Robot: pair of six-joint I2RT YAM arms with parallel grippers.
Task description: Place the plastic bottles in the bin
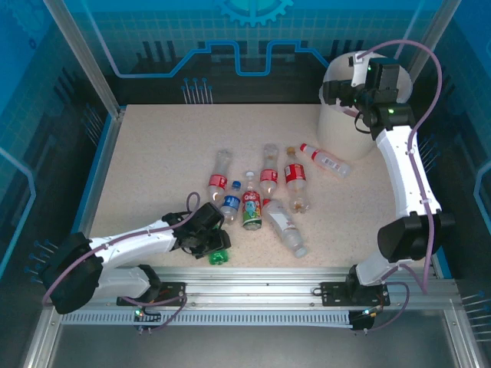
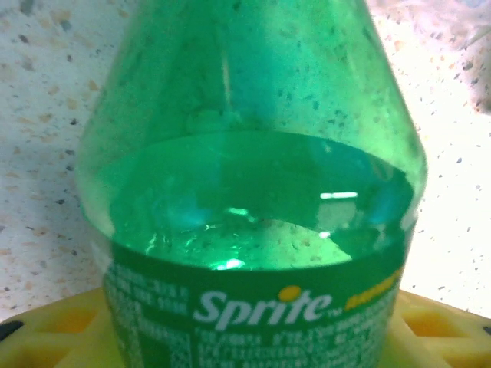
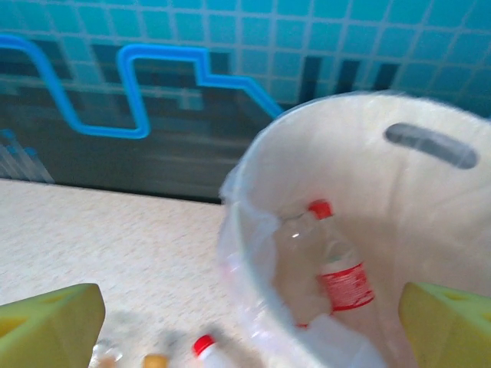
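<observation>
Green bottle (image 2: 253, 192), left gripper (image 1: 214, 247) closing on it

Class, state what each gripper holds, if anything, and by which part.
Left gripper is closing on the green plastic Sprite bottle at its labelled body; right gripper holds nothing.

Beige desk (image 1: 153, 153) w/ dark specks, green bottle (image 2: 253, 192) w/ white+yellow logo on green label, cream-white bin (image 3: 322, 161), clear bottle (image 3: 343, 276) in it w/ red cap & label, yellow gripper pads (image 3: 50, 322), teal-tiled wall (image 3: 153, 46).
</observation>
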